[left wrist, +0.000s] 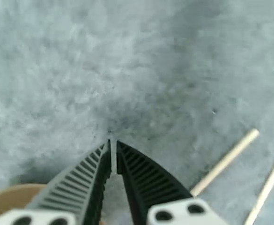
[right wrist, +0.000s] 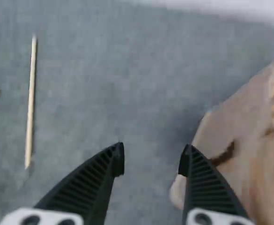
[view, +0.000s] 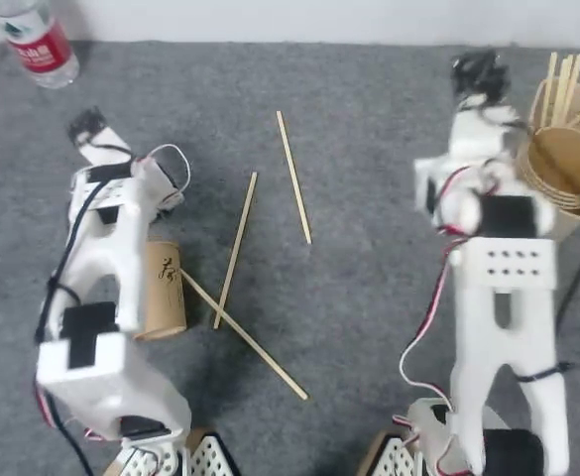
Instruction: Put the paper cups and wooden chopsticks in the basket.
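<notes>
A brown paper cup lies on its side on the grey carpet, tucked against my left arm. Its rim shows beside my left gripper, which is shut on nothing just above the carpet. Three loose wooden chopsticks lie mid-table: one far, one middle, one near. At the far right the basket holds stacked paper cups and upright chopsticks. My right gripper is open and empty beside the basket's beige side.
A plastic water bottle lies at the far left corner. A pale wall edge runs along the back of the carpet. My right arm stands between the loose chopsticks and the basket. The loose chopsticks lie between the two arms.
</notes>
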